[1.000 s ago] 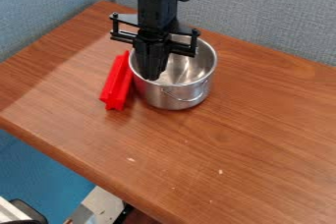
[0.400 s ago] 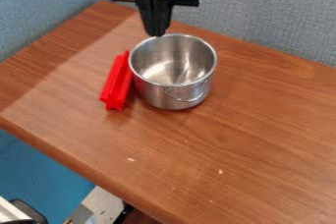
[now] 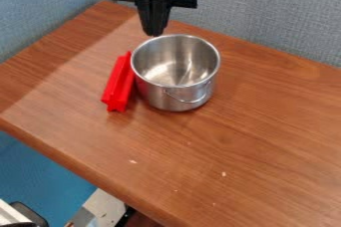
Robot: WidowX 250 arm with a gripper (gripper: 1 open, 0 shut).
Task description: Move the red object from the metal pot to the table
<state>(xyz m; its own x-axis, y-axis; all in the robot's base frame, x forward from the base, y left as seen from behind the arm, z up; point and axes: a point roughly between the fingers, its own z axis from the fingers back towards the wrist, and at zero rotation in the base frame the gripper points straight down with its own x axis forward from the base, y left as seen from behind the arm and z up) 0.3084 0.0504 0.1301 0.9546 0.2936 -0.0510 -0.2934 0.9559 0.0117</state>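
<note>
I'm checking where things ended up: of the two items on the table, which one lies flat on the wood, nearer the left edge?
The red object: a ridged bar lying on the table just left of the upright, shiny metal pot.

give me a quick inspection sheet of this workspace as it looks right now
surface: brown wood-grain table, a few tiny pale specks near the front edge
red object: red object lies flat on the table, right beside the pot's left wall; whether it touches the wall cannot be told
metal pot: metal pot stands upright, open top, inside looks empty
clutter: nothing seen
end effector: end effector points down above the pot's far rim, shut, holding nothing
cables: nothing seen
surroundings: blue-grey wall behind the table; floor and a pale object below the front edge, too cut off to identify
</note>
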